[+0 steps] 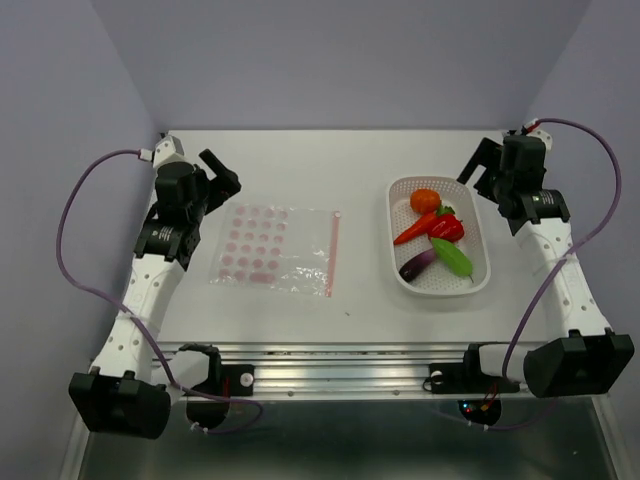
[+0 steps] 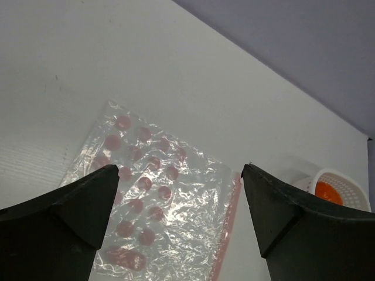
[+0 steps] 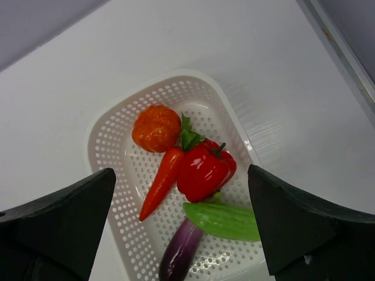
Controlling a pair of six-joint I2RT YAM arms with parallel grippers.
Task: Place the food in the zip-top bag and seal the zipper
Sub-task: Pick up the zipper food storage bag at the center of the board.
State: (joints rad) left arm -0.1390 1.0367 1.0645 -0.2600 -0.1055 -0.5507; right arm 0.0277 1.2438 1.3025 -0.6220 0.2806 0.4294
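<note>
- Food sits wholly in a white perforated oval basket (image 3: 108, 170) near the right edge of the tabletop (image 1: 300, 170). It is a round orange fruit (image 3: 156, 128), a red-orange carrot (image 3: 159, 182) with a green top, a red pepper (image 3: 205, 170), a purple eggplant (image 3: 179, 253) and a green pod (image 3: 222, 221), all small plastic toys crowded against one another.
- None of it is in the bag, so the task looks not yet begun.
- A clear zip-top plastic bag (image 1: 272, 250) with a grid of pink dots lies flat and crinkled on the left half of the tabletop, well apart from the basket.
- Its pink-red zipper strip (image 1: 332, 255) runs along the short edge that faces the right edge. That probably turns the mouth toward the food, for a short carry.
- A white slider tab (image 1: 337, 214) sits at the far end of that strip. I cannot tell whether the mouth is parted or sealed.
- The left hand (image 1: 222, 172) hangs released and empty near the left edge, above the bag. From there it could likely pin the bag or lift its mouth.
- The right hand (image 1: 478, 170) hangs spread wide and empty near the far right corner, looking down on the basket. It seems placed to pick the first piece, and the fruit and carrot lie most exposed.
</note>
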